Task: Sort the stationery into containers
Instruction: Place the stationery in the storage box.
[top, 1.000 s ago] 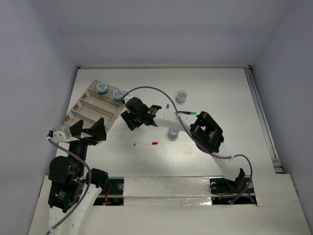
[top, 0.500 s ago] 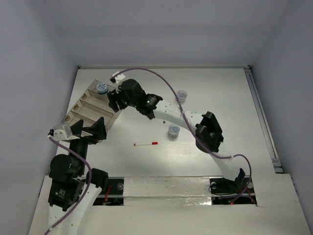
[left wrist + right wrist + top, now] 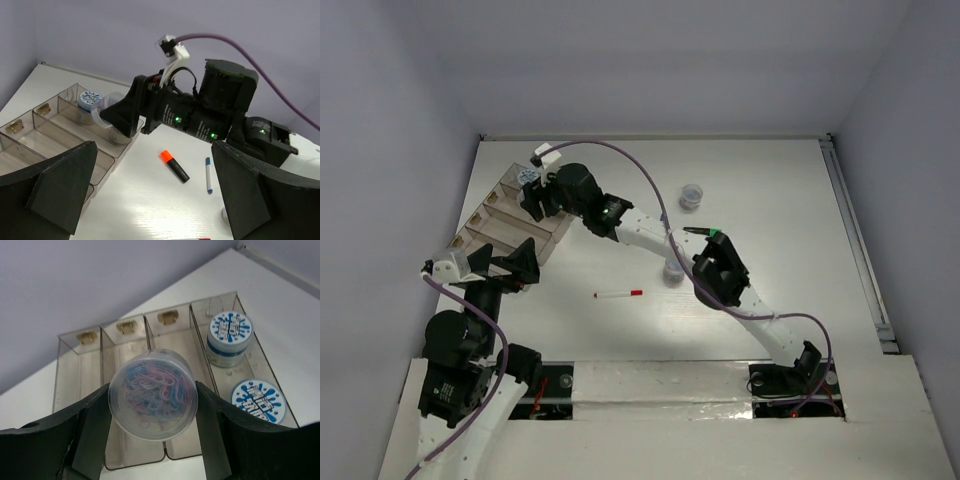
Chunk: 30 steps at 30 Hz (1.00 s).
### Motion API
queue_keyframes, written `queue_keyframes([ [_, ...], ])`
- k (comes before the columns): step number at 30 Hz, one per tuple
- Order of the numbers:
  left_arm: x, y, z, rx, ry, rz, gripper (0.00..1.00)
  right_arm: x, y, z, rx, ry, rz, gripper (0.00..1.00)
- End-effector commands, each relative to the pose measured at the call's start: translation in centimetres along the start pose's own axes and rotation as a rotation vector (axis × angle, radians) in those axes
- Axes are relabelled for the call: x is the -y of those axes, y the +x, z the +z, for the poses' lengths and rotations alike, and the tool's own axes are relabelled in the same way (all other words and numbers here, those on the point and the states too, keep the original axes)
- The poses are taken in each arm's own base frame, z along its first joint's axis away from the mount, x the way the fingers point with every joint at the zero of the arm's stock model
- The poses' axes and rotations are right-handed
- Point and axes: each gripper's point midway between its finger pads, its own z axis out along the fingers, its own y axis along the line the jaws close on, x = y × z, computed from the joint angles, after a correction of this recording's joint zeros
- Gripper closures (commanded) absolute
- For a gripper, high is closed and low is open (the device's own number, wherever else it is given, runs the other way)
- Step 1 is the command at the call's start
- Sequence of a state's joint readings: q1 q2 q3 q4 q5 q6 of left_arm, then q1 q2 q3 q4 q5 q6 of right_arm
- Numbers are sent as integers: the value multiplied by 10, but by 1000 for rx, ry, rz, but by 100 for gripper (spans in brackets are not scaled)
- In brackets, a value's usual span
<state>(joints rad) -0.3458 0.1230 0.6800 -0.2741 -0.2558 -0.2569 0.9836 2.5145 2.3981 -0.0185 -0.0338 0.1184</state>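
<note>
The tray (image 3: 490, 225) is seen at 10 o'clock on the table (image 3: 770, 180), its narrow compartments lined up side by side. The right gripper (image 3: 534, 195) is stretched out over the tray's 12 o'clock end. A paper-clip jar (image 3: 152, 390) is pinched between its fingers (image 3: 92, 427), the jaws pressed against the jar's round sides. The jar is held tilted and clear of the tray, with one clear round end turned to the wrist camera and pink and blue clips seen through it. Which compartment lies under it cannot be told. In the end compartment a blue-topped jar (image 3: 229, 329) and a second blue-topped jar (image 3: 257, 402) are stood upright, near each other but apart.

The left gripper (image 3: 502, 264) is found at 8 o'clock, just beside the tray's 6 o'clock end, its fingers spread wide with nothing between them.

On the bare table a loose jar (image 3: 692, 195) is stood at 1 o'clock from the centre. Another jar (image 3: 672, 272) is partly hidden by the right arm (image 3: 640, 230) at 6 o'clock. A green highlighter (image 3: 705, 231) is seen by the arm's elbow and a red-capped pen (image 3: 618, 294) at 7 o'clock. An orange highlighter (image 3: 175, 166) and a blue-capped pen (image 3: 208, 175) are laid near each other.
</note>
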Motion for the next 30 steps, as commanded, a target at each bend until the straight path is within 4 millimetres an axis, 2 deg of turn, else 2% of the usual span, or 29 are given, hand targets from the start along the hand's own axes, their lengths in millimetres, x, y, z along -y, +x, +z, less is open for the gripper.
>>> queue_keyframes([
  [1, 3, -8, 4, 24, 0, -13, 1, -6, -21, 0, 69, -3, -34, 73],
  [8, 3, -5, 6, 13, 0, -10, 1, 10, 22, 8, -13, 58, -43, 73],
  [9, 3, -5, 6, 13, 0, -10, 1, 17, 24, 8, -18, 69, -40, 72],
  [19, 3, -6, 6, 15, -1, -9, 1, 26, 57, 2, -93, 102, -29, 71],
  [24, 3, -6, 6, 15, -1, -9, 1, 29, 62, 1, -102, 119, -31, 68],
  [27, 3, -5, 6, 14, -1, -10, 1, 30, 58, 2, -92, 124, -33, 57],
  [28, 3, -6, 6, 15, -1, -10, 1, 30, 57, 3, -89, 125, -32, 44],
  [29, 3, -5, 6, 14, 0, -10, 1, 29, 52, 4, -77, 122, -31, 38],
  [30, 3, -5, 6, 14, 0, -10, 1, 30, 56, 3, -99, 126, -32, 33],
])
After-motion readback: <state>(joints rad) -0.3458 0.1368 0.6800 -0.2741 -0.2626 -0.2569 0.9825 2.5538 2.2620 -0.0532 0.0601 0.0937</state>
